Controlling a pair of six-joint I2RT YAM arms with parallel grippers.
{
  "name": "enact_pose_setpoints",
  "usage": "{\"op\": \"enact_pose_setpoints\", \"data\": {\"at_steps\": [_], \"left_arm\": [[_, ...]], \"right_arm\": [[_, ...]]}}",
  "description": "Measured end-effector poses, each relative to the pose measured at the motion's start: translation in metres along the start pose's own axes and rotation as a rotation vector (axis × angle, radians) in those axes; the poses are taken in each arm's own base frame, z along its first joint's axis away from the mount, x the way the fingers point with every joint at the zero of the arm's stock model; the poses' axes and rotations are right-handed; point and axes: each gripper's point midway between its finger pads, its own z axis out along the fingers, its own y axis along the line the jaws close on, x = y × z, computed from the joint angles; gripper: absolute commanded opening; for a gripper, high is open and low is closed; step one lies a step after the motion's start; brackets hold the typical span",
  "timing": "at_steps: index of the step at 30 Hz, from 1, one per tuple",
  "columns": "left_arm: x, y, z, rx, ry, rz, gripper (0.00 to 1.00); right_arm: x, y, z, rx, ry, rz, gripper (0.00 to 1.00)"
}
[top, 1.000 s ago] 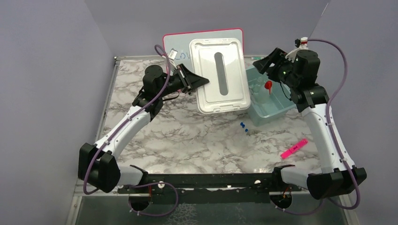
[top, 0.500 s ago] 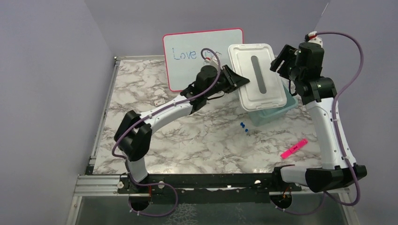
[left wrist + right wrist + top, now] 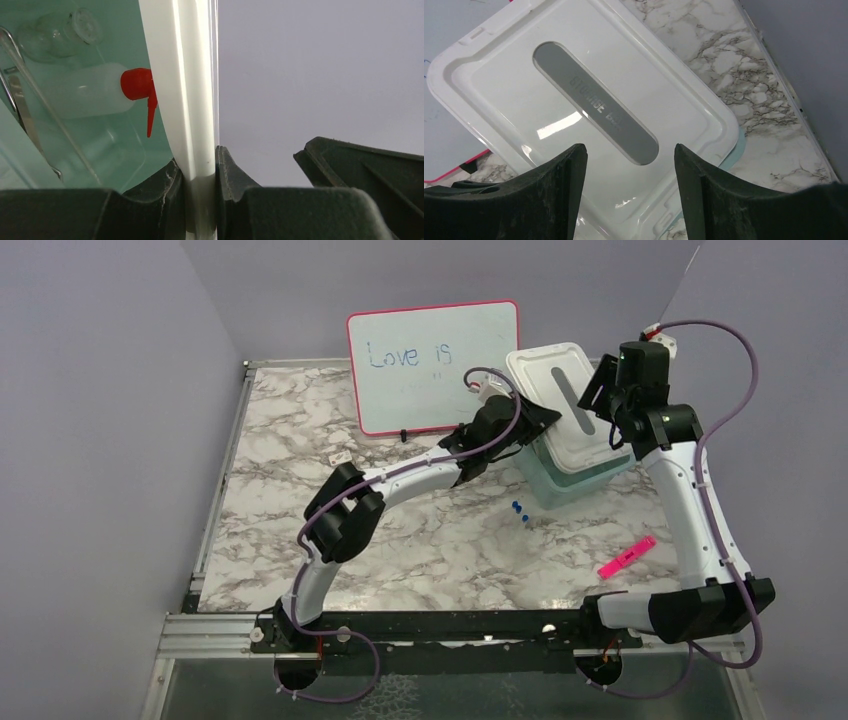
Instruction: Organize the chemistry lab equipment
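While I watch from the overhead camera, the left gripper (image 3: pixel 535 422) reaches out to about 1 o'clock on the marble table (image 3: pixel 400 530). It is clamped on the near-left edge of the white lid (image 3: pixel 565 400). The left wrist view confirms it: both fingers (image 3: pixel 170 192) press flat against the lid's thin rim, with no gap on either side.

The lid hangs tilted over the teal bin (image 3: pixel 585 478), which sits at roughly 2 o'clock on the table. I cannot tell whether the lid's far edge rests on the bin.

The lab equipment lies inside the bin, seen under the raised lid edge in the left wrist view. A white squeeze bottle with a red spout (image 3: pixel 100 92) lies on its side. A clear glass flask (image 3: pixel 62 35) is just beyond it, at the bottle's 11 o'clock. Metal tweezers (image 3: pixel 17 102) and a thin clear rod (image 3: pixel 55 125) lean along the bin's left side.

The right gripper (image 3: pixel 629 150) hovers above the lid with its fingers spread wide and nothing between them. The lid's grey handle strip (image 3: pixel 596 102) sits below the gap. A sliver of teal bin rim shows at the lid's 4 o'clock corner.

Three small blue pieces (image 3: pixel 519 509) lie on the marble just beside the bin's near-left corner. A pink marker (image 3: pixel 627 557) lies at 4 o'clock, well apart from the bin. A pink-framed whiteboard (image 3: pixel 435 360) stands at 12 o'clock.
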Motion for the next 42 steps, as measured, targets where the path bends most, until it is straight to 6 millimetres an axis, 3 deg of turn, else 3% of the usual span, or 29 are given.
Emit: {"op": "enact_pose_setpoints", "data": {"at_steps": [8, 16, 25, 30, 37, 42], "left_arm": [[0.016, 0.01, 0.008, -0.031, -0.023, -0.063, 0.0], [0.021, 0.023, 0.012, -0.055, -0.024, -0.105, 0.14], [0.025, 0.041, 0.01, -0.088, -0.018, -0.166, 0.32], [0.024, 0.044, 0.01, -0.098, -0.018, -0.167, 0.46], [0.026, 0.058, 0.004, -0.161, -0.007, -0.18, 0.53], [0.023, 0.054, -0.008, -0.186, 0.001, -0.178, 0.56]], "right_arm": [[0.014, -0.014, 0.01, 0.045, 0.037, -0.014, 0.68], [0.034, -0.018, 0.024, 0.067, 0.091, -0.036, 0.68], [0.079, -0.016, 0.054, 0.048, 0.223, -0.06, 0.65], [0.089, -0.01, 0.061, 0.011, 0.231, -0.056, 0.6], [0.099, -0.01, 0.068, -0.009, 0.241, -0.058, 0.58], [0.103, -0.007, 0.071, -0.032, 0.246, -0.059, 0.57]]}}
